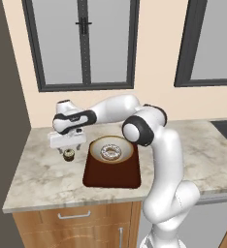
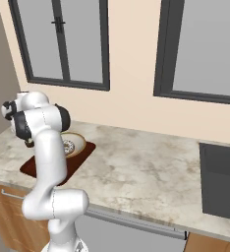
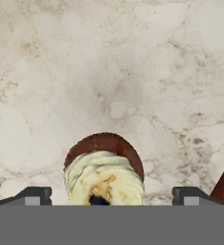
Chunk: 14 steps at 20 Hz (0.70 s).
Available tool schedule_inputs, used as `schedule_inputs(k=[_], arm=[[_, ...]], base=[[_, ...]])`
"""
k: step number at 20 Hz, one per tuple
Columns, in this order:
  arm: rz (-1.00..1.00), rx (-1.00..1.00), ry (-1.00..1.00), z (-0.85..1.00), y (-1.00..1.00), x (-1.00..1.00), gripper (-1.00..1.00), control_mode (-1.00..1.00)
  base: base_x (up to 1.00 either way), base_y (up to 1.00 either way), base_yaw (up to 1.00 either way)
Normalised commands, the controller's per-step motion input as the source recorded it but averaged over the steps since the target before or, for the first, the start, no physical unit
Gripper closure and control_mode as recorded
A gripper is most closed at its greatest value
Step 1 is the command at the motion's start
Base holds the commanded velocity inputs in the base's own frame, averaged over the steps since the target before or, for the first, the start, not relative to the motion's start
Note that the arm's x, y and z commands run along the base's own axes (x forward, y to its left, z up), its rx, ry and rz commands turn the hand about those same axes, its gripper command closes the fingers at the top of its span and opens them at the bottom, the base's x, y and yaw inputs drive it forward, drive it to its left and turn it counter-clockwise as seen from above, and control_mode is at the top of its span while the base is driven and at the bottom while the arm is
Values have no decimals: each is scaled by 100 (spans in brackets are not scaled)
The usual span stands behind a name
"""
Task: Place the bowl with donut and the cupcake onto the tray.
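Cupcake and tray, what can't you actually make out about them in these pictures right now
- Cupcake: hand view, its near side is cut off by the bottom edge; left base view, too small for detail.
- Tray: right base view, the arm hides its middle; hand view shows just a corner at the right edge.
- Bowl with donut: right base view, partly behind the arm.
- Gripper: left base view, too small to tell whether the fingertips touch the cupcake.

A marbled beige counter (image 1: 193, 155) is set on a wooden cabinet beneath two windows. A dark reddish-brown tray (image 1: 110, 177) is laid flat on the counter toward its left end. A small cupcake (image 1: 68, 155) is stood directly on the stone just left of the tray, apparently not touching it. A black panel (image 2: 220, 179), possibly a sink or a cooktop, is set into the counter far to the right.
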Motion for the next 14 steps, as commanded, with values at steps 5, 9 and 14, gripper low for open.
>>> schedule_inputs(k=[5,9,14], arm=[[0,0,0,-1,12,0,-100,-100],[0,0,0,-11,5,0,-100,-100],[0,0,-1,-4,-2,0,-100,-100]], base=[[0,0,0],[0,0,0],[0,0,0]])
